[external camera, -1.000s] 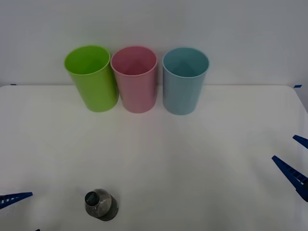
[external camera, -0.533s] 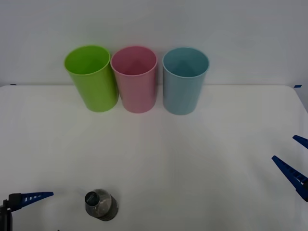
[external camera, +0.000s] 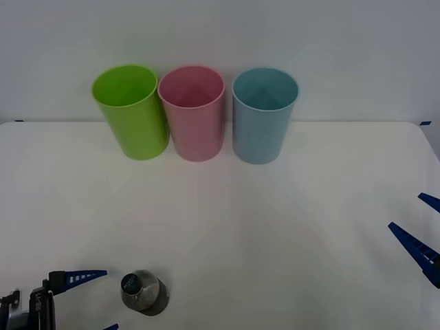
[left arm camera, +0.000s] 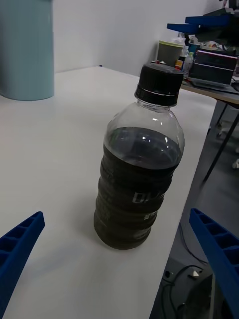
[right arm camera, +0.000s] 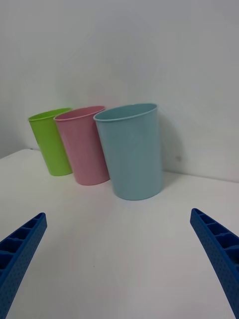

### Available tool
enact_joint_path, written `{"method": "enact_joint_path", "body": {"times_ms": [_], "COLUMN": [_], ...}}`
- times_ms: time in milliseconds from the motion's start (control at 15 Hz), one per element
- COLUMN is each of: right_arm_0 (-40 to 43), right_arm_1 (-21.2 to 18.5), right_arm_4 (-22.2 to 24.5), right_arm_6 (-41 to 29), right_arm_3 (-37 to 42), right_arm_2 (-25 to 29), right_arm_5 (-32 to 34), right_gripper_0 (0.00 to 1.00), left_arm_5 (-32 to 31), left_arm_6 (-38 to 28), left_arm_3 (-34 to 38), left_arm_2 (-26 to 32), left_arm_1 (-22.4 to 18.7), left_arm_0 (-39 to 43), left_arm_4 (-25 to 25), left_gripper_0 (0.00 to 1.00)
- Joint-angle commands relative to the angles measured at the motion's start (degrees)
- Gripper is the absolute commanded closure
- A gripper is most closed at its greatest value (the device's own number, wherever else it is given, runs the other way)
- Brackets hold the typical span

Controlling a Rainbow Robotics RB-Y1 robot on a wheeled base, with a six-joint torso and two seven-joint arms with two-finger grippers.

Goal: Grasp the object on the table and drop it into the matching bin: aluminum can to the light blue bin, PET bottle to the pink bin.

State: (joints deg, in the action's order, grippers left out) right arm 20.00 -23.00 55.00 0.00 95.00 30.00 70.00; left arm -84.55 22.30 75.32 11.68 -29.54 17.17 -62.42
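The PET bottle [external camera: 143,293], small and clear with a black cap and dark contents, stands upright near the front left edge of the white table [external camera: 275,220]. My left gripper [external camera: 95,302] is open just left of it, its fingers pointing at the bottle. In the left wrist view the bottle [left arm camera: 139,164] stands a little ahead of the open left gripper [left arm camera: 117,215], untouched. The pink bin [external camera: 192,113] stands at the back, with the light blue bin [external camera: 264,115] to its right. At the table's right edge my right gripper [external camera: 405,210] hangs open and holds nothing.
A lime green cup [external camera: 130,111] stands left of the pink bin, touching it. The right wrist view has the light blue bin [right arm camera: 130,149], pink bin [right arm camera: 82,144] and green cup [right arm camera: 50,142] in a row against a white wall. Beyond the table edge is a cluttered desk [left arm camera: 209,55].
My left gripper has come in from the left edge toward the bottle, its upper finger now reaching close beside it. The bottle, the bins and the right gripper have not moved.
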Motion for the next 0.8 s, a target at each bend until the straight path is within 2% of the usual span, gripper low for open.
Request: {"method": "enact_joint_path", "body": {"times_ms": [67, 800], "right_arm_0": [0.0, 0.0], "right_arm_1": [0.0, 0.0], "right_arm_4": [0.0, 0.0], "right_arm_6": [0.0, 0.0], "right_arm_3": [0.0, 0.0], "right_arm_2": [0.0, 0.0], "right_arm_5": [0.0, 0.0], "right_gripper_0": [0.0, 0.0], "left_arm_5": [0.79, 2.02], "left_arm_6": [0.03, 1.34], "left_arm_3": [0.0, -3.51], "left_arm_2": [-2.54, -5.97], "left_arm_1": [0.36, 3.52], "left_arm_0": [-1.18, -6.45], "left_arm_4": [-0.07, -3.14], "left_gripper_0": [0.0, 0.0]}}
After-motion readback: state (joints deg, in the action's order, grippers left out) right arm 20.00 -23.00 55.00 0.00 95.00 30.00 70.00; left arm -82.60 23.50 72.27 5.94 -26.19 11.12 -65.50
